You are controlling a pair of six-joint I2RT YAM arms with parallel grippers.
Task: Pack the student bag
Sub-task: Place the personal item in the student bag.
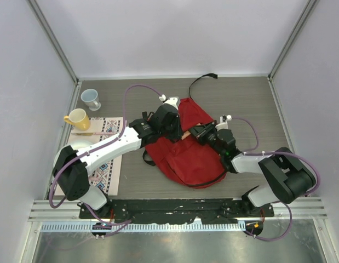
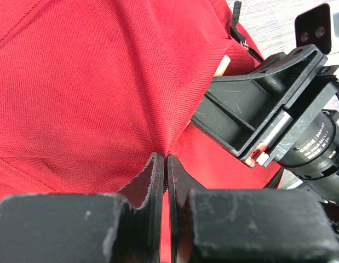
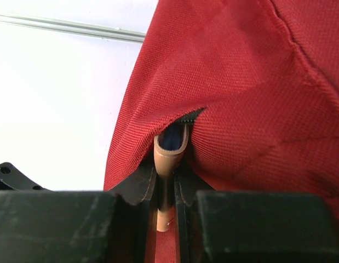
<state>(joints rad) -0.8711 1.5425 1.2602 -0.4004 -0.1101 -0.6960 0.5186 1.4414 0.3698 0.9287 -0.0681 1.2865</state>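
The student bag [image 1: 185,161] is recorded lying at the middle of the table [image 1: 257,98], between the two arms. The left gripper [image 2: 161,164] is closed almost fully, with a fold of the bag's red fabric pinched between its fingers. The right gripper [image 3: 165,178] is clamped on a long tan item, whose looped end is set against a black-edged slit in the fabric.

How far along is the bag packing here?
Done so far: unclear; the student bag lies slumped; its contents are hidden. In hand: the left gripper pinches its red fabric, while the right gripper grips a long tan item at the zipper edge. Left: apparently putting the tan item into the bag; the zip's state is unclear.
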